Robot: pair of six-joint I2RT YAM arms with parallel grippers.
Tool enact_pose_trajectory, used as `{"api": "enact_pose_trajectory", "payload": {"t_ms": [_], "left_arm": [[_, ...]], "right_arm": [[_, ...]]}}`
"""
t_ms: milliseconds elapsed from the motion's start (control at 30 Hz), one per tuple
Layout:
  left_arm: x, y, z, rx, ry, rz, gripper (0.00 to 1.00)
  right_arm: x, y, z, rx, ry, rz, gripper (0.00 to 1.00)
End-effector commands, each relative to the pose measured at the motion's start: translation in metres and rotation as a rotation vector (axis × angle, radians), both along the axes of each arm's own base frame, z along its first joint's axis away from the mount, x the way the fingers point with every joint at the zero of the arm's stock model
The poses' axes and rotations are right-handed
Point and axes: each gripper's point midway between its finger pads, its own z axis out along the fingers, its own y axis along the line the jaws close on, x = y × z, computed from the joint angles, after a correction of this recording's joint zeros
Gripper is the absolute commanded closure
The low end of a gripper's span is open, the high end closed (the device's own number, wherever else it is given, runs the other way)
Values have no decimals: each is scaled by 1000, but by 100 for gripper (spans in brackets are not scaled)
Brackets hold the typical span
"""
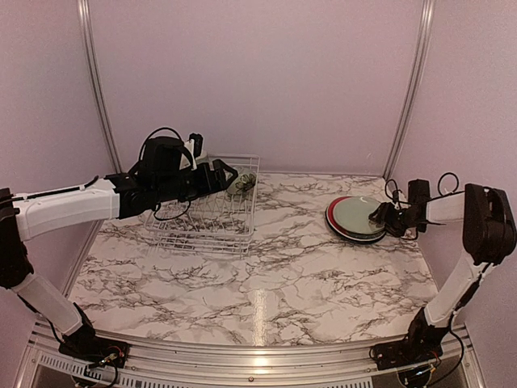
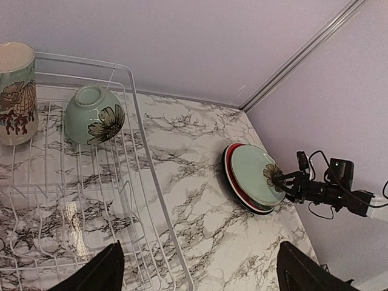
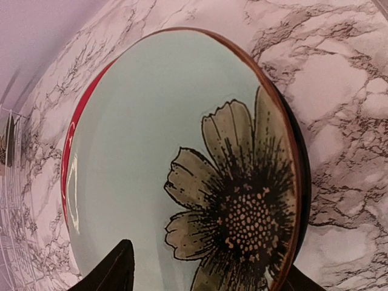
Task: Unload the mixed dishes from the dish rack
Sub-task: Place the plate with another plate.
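The white wire dish rack stands at the back left. In it, a small pale green bowl with a flower lies tipped on its side, and a cream floral mug stands upright to its left. My left gripper hovers open over the rack's right side, nothing between its fingers. At the right, a pale green plate with a dark flower lies on top of a stack of plates. My right gripper is at the plate's right rim, its fingers spread apart over the flower.
Under the green plate lie a red plate and a dark-rimmed one. Marble tabletop stretches between rack and stack. Lilac walls close in the back and both sides, and the stack sits close to the right wall.
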Motion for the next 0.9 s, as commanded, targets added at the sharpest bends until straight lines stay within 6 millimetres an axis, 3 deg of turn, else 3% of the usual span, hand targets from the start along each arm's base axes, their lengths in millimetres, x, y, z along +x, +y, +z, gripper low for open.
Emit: {"api": "enact_pose_trajectory", "payload": {"t_ms": [0,200,567,867], "left_arm": [[-4,-6,-3,19,4,-21,10],[-5,-2,-1,43,-11,5,10],[-2,17,2,96,-36,92,9],[3,35,-2,196,-43,160,5]], "right_arm": [[-2,-2,-1,-178,54,35,36],[0,1,4,-302,87,39,34],[-16,-12,9,-410,119,37,27],[-19,-2,37,-400,56,54,26]]}}
